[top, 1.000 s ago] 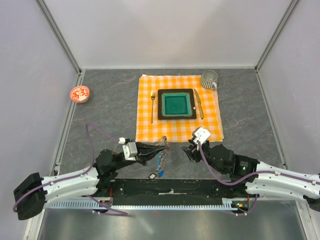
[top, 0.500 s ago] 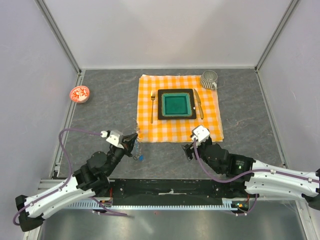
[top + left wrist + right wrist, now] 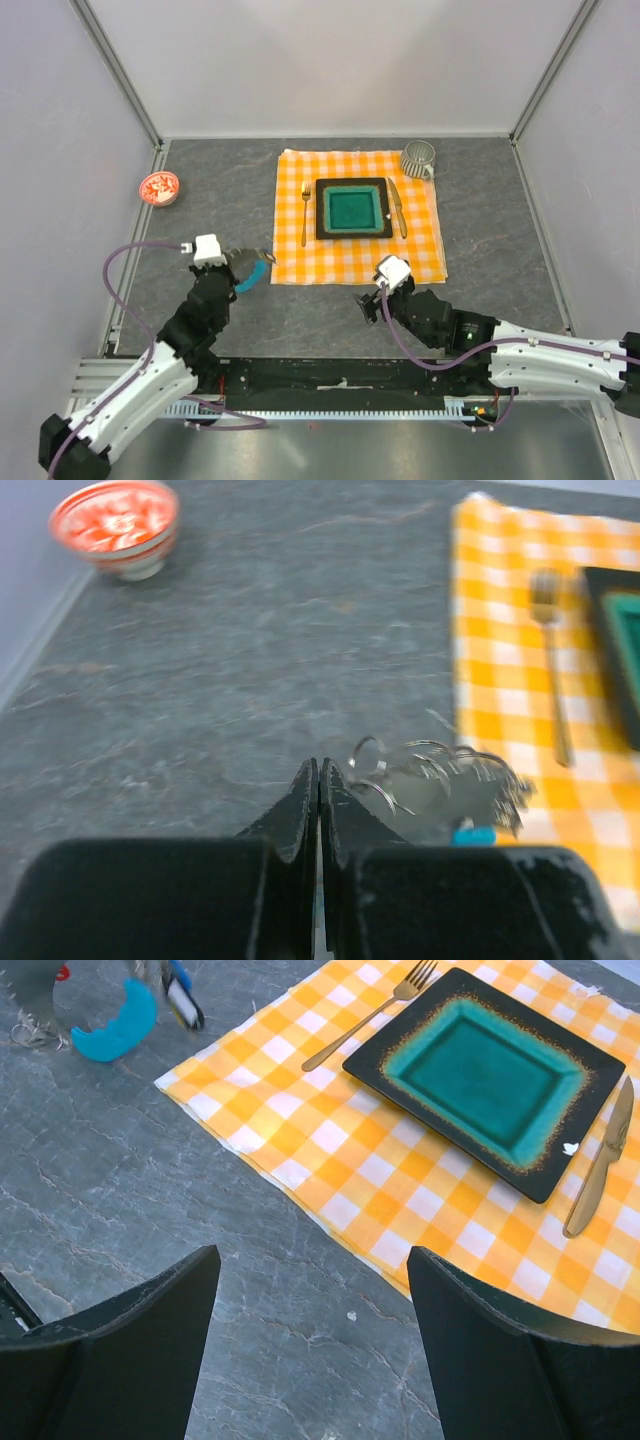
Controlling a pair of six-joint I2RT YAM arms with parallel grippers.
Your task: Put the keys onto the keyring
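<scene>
My left gripper (image 3: pixel 236 268) is shut, with the jaws pressed together in the left wrist view (image 3: pixel 320 778). The keyring (image 3: pixel 430 770), a blurred bunch of thin silvery wire loops, hangs from its right side with a bit of cyan clip (image 3: pixel 472 833) below. From above the cyan clip (image 3: pixel 250 278) sits just left of the checked cloth's near corner. The right wrist view shows the clip (image 3: pixel 115 1025) with small keys (image 3: pixel 180 990) beside it, one blue-headed. My right gripper (image 3: pixel 368 308) is open and empty (image 3: pixel 312 1260) over bare table near the cloth's front edge.
An orange checked cloth (image 3: pixel 420 255) holds a teal square plate (image 3: pixel 353 208), a fork (image 3: pixel 305 212), a knife (image 3: pixel 397 208) and a metal mug (image 3: pixel 418 158). A red-and-white dish (image 3: pixel 158 187) stands at the far left by the wall.
My left arm swung left and away from me, carrying the keyring from the front middle to beside the cloth's near-left corner. My right gripper shifted slightly left.
</scene>
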